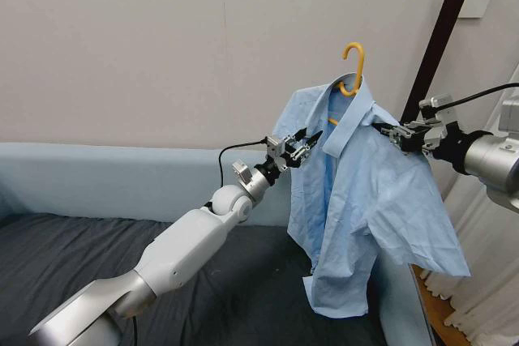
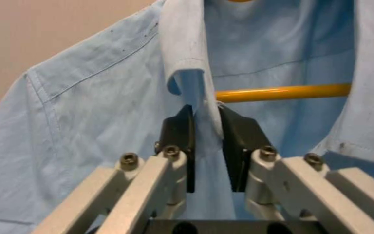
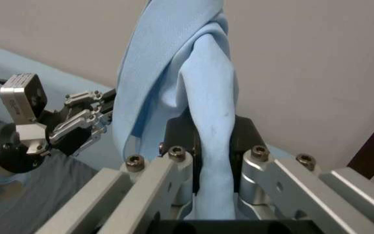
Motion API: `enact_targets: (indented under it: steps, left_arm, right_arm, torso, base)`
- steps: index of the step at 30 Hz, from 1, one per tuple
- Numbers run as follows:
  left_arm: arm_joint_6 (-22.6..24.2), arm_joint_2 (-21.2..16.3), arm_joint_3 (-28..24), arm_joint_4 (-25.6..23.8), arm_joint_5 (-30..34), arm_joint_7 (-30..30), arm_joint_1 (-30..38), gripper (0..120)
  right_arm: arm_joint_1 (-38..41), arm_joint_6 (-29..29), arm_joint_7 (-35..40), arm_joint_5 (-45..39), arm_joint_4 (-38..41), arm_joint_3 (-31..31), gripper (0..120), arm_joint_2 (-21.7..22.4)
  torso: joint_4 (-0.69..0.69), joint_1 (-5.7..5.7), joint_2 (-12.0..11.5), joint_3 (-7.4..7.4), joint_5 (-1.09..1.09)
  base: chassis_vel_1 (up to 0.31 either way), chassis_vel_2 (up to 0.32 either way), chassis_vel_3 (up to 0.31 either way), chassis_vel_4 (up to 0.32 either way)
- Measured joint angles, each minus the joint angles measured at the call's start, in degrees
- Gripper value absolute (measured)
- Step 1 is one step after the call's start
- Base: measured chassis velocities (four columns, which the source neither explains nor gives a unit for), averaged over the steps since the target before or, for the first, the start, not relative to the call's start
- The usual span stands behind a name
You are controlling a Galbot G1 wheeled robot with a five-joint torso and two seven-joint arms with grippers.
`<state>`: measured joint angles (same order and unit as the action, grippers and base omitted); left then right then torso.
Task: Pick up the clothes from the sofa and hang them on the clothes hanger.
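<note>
One shirt (image 1: pixel 365 192), one hanger (image 1: pixel 360 65), one sofa (image 1: pixel 65 269)

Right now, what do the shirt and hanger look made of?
Shirt: thin woven cloth, probably cotton or a blend, matte light blue; stitched seams and soft folds. Hanger: smooth yellow plastic or coated metal, slight sheen along its bar; can't tell which. Left gripper is closing on the shirt's front edge under the collar, right gripper pinches its shoulder.

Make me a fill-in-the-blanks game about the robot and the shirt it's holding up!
The shirt held in the air is light ____.
The yellow hook above its collar belongs to a ____.
The left gripper and the right gripper make ____ grippers at the shirt.
Missing words: blue, hanger, two.
</note>
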<state>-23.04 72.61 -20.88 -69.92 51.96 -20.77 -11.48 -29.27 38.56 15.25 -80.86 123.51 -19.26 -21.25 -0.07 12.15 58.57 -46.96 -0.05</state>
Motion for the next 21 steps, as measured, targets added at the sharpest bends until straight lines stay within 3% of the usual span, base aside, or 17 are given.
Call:
enact_targets:
  steps: [4, 12, 21]
  left_arm:
    - [-0.4, 0.0, 0.3, -0.4, 0.5, -0.3, -0.1, 0]
    - [-1.0, -0.4, 0.4, -2.7, 0.8, -0.6, 0.4, 0]
    - [-1.1, 0.5, -1.4, -2.9, -4.6, -0.4, 0.6, 0]
  right_arm:
    - [0.0, 0.0, -0.1, 0.4, -0.3, 0.1, 7, 0.0]
    - [-0.5, 0.0, 1.1, 1.0, -0.3, 0.4, 7, -0.1]
    - [-0.2, -1.2, 4.3, -5.1, 0.4, 0.1, 7, -0.4]
  torso:
    - [-0.01, 0.0, 0.0, 0.0, 0.0]
    - [0.0, 0.0, 0.0, 0.0, 0.0]
    - [-0.01, -0.01, 0.0, 0.0, 0.0]
  base:
    - [0.0, 0.0, 0.0, 0.0]
    - [0.0, 0.0, 0.0, 0.0]
    - [0.0, 0.0, 0.0, 0.0]
